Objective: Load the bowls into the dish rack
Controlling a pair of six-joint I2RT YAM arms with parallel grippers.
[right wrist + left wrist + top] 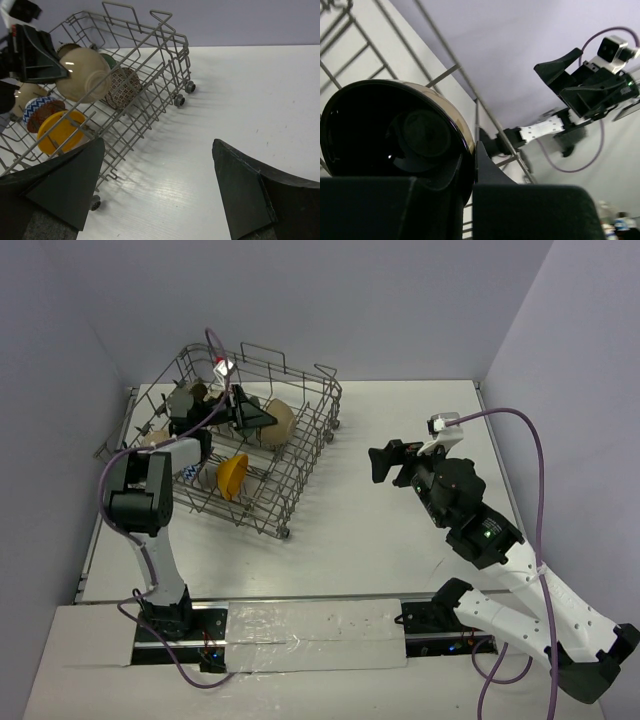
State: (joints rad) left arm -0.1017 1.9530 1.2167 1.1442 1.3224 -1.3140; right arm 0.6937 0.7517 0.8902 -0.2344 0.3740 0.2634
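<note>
The left gripper [245,415] pinches a beige bowl [279,423] by its rim, held inside the rack [318,430] (whether it touches the tines is unclear). If released at a tilt, it could roll and strike the orange bowl [232,478] nearby. The right gripper [379,465] hangs spread and empty toward the right edge.

Left fingers [255,416] clamped, right fingers [383,462] spread apart.
</note>
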